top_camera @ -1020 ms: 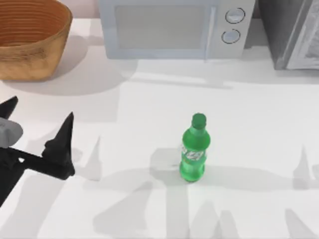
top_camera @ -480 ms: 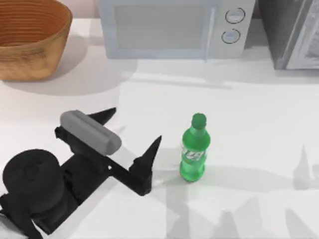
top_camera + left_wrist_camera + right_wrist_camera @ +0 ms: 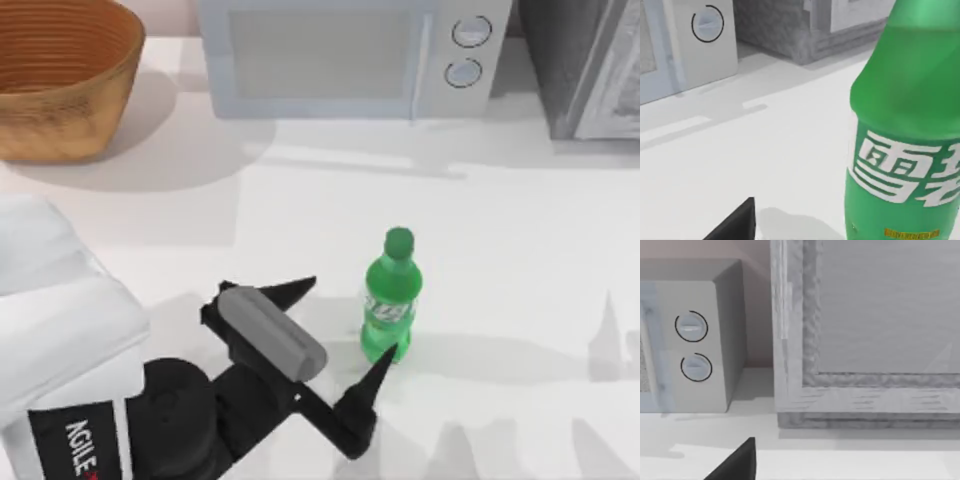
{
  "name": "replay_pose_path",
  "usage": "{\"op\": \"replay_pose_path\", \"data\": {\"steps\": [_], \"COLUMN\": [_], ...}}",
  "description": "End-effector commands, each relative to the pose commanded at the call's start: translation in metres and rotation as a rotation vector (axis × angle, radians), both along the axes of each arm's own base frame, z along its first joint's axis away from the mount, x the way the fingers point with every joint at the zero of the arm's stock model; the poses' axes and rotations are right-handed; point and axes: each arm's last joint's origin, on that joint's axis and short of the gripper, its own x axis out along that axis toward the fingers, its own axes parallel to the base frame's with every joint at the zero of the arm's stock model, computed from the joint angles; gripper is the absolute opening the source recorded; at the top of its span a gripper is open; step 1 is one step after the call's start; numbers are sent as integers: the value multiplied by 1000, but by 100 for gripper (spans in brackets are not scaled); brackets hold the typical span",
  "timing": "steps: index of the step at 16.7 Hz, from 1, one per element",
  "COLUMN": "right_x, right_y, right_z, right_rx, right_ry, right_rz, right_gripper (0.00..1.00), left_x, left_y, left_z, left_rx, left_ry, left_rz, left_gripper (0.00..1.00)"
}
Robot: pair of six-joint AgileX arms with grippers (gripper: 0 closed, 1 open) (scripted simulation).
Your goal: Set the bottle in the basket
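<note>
While the translucent green bottle [image 3: 390, 305] stands upright mid-table, you have the left gripper [image 3: 340, 335] spread wide just beside it, fingers apart and grasping nothing. The ribbed woven basket [image 3: 62, 75] sits at far left, well apart. A smooth grey microwave [image 3: 345, 55] stands behind.

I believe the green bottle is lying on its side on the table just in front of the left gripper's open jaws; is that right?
Not quite: the bottle stands upright, cap on top, as the top view shows. The rest holds: it is on the table, just in front of the left gripper, whose jaws are open.
</note>
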Motion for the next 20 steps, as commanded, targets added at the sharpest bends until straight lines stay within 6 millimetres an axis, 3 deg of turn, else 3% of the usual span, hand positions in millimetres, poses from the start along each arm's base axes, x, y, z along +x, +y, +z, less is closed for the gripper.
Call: {"op": "replay_pose_path", "data": {"steps": [10, 17, 20], "right_x": [0, 0, 0], "right_y": [0, 0, 0], "right_z": [0, 0, 0], "right_rx": [0, 0, 0], "right_ry": [0, 0, 0], "right_rz": [0, 0, 0], "right_gripper": [100, 100, 100], "left_x": [0, 38, 45], "left_y": [-6, -47, -55], "left_z": [-8, -14, -15], "left_rx": [0, -3, -2], "left_ry": [1, -2, -1], "left_rz": [-12, -13, -13], "left_gripper": [100, 100, 100]}}
